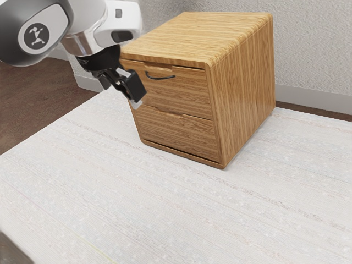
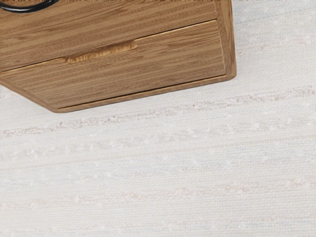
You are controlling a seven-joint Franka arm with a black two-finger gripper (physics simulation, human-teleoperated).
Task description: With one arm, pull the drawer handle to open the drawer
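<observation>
Gripper [image 1: 127, 92], black, jaws spread, grasping nothing; sited at eight o'clock of drawer handle [image 1: 160, 76], close by. Drawer [image 1: 179, 91] shut flush in wooden cabinet [image 1: 242, 82] on table [image 1: 165, 209].

Arm [image 1: 38, 27] from the exterior view's upper left, black hand [image 1: 130, 92] angled downward.

The hand [image 1: 134, 91] hovers at a front corner of the cabinet [image 1: 242, 82], seemingly just beside the black drawer handle [image 1: 160, 76].
</observation>
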